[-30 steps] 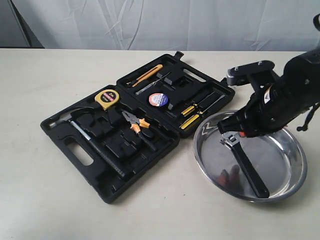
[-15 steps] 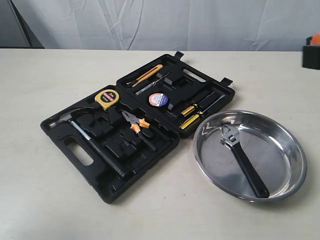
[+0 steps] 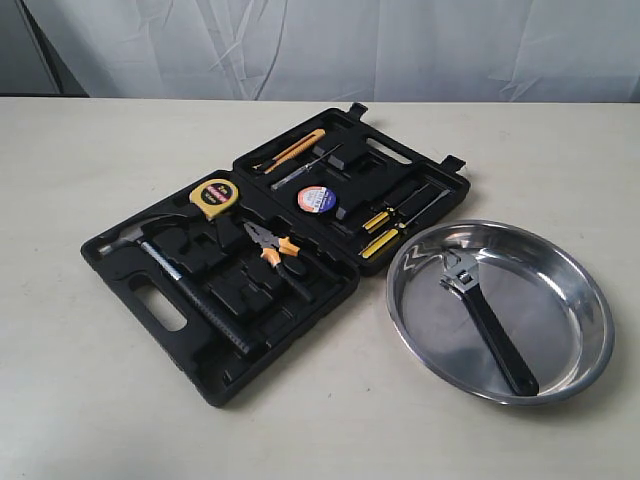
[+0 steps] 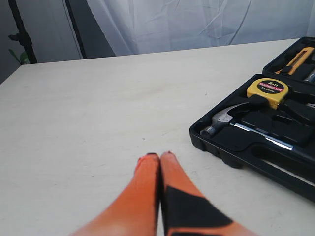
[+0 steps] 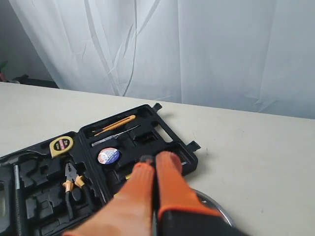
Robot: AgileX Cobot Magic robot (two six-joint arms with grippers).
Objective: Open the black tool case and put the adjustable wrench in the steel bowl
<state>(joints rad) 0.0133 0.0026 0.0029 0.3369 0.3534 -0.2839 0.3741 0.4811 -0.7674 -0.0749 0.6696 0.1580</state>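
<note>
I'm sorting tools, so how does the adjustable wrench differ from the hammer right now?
The adjustable wrench lies loose in the steel bowl; the hammer sits slotted in the black tool case. The wrench is shorter than the hammer. Both have shiny silver heads and black handles.

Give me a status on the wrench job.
Done: the black tool case lies open and the adjustable wrench rests inside the steel bowl. In hand: nothing; the left gripper and right gripper are both shut and empty. Left: nothing visible remains.
</note>
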